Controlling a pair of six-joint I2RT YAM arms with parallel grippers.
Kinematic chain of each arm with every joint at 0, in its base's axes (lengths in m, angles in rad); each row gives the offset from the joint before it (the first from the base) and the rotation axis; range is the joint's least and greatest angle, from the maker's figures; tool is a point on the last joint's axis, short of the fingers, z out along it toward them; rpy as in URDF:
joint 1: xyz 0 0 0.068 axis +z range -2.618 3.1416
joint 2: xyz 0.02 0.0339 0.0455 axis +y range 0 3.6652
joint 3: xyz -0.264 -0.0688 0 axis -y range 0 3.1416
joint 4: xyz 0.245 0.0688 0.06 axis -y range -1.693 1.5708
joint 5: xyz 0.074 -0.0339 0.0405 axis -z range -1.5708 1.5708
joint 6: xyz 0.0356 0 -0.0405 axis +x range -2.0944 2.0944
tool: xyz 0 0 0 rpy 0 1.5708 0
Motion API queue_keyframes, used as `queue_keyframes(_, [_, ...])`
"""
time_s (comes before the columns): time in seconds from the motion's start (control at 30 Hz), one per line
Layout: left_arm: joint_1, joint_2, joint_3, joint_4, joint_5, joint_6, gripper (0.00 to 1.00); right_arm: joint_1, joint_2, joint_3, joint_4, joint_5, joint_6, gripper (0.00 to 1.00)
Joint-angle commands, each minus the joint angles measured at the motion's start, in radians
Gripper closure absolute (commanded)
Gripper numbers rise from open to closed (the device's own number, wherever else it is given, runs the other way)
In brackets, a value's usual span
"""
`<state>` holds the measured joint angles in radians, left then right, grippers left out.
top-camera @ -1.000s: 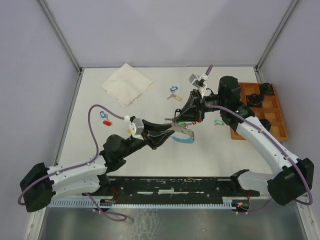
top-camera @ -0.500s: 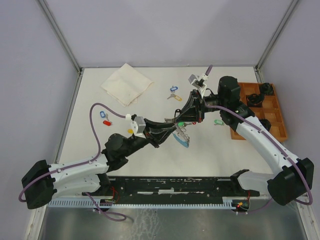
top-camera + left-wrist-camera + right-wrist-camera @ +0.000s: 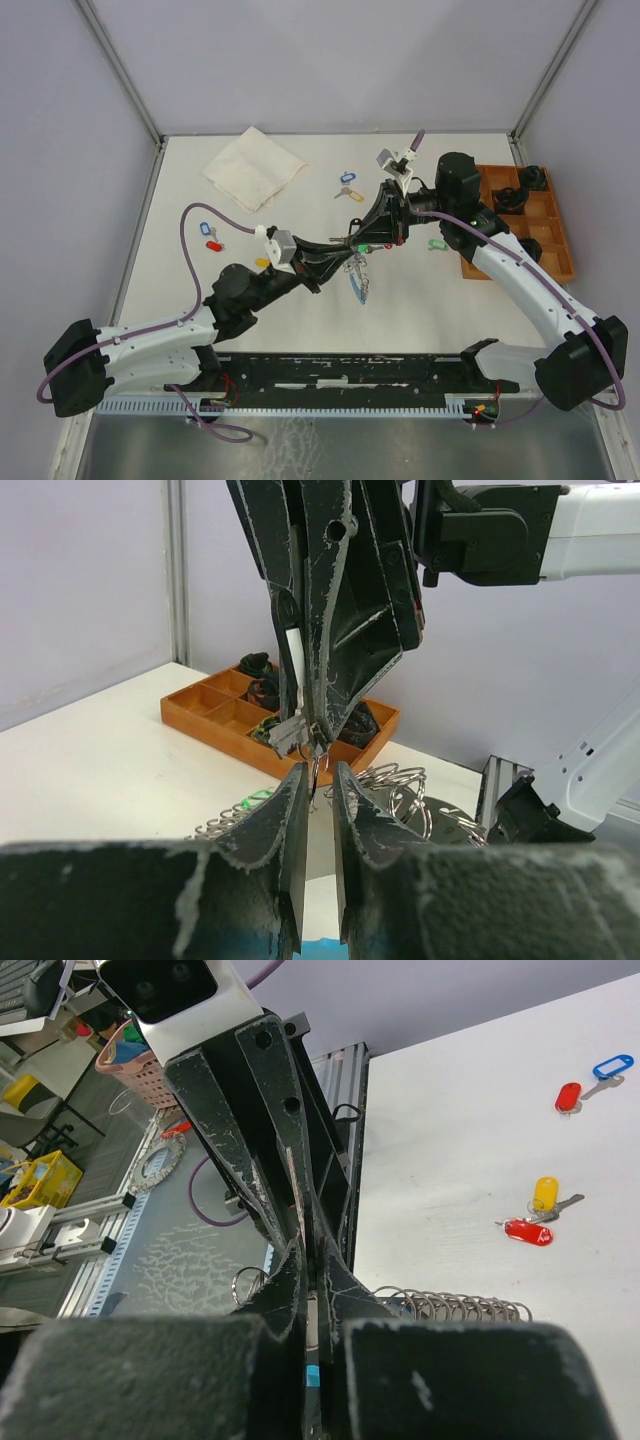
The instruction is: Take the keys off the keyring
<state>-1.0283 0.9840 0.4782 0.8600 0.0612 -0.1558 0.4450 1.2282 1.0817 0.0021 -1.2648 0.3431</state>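
- The keyring (image 3: pixel 357 272) is seen hanging at the centre of the top view, clear of the desk (image 3: pixel 450 310). Its long axis runs up and down the frame, with the beaded chain (image 3: pixel 395 780) at the upper end and the light-blue band (image 3: pixel 359 290) pointing toward the lower edge.
- Its top is pinched by the right fingers (image 3: pixel 345 670), which are closed on a small silver piece. Whether that piece is key or chain cannot be told.
- The left fingers (image 3: pixel 285 830) are set just below, narrowly apart, with a thin wire ring in the gap.
- Loose on the desk are a blue-tagged key (image 3: pixel 347 177) and a yellow-tagged key (image 3: pixel 352 195) above centre, and a green-tagged key (image 3: pixel 435 244) to the right.
- A cloth (image 3: pixel 254 167) is seen at upper left and an orange tray (image 3: pixel 560 250) at the right edge.
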Motion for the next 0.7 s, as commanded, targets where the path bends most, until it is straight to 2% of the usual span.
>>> queue_keyframes(0.0, [-0.003, -0.010, 0.040, -0.010, -0.019, 0.050, 0.78, 0.004, -0.004, 0.013, 0.037, -0.027, -0.004, 0.99])
queue_keyframes(0.2, [-0.004, -0.009, 0.046, -0.024, -0.015, 0.059, 0.87, 0.004, -0.004, 0.013, 0.039, -0.027, -0.003, 0.99])
queue_keyframes(0.3, [-0.003, -0.009, 0.053, -0.035, -0.011, 0.063, 0.97, 0.004, -0.005, 0.013, 0.038, -0.027, -0.003, 0.99])
queue_keyframes(0.53, [-0.004, -0.038, 0.034, -0.040, 0.013, 0.116, 0.97, 0.001, -0.007, 0.016, 0.027, -0.017, -0.007, 0.99])
queue_keyframes(0.67, [-0.004, -0.065, 0.003, -0.011, 0.013, 0.146, 0.97, -0.013, 0.000, 0.030, -0.058, 0.016, -0.074, 0.99])
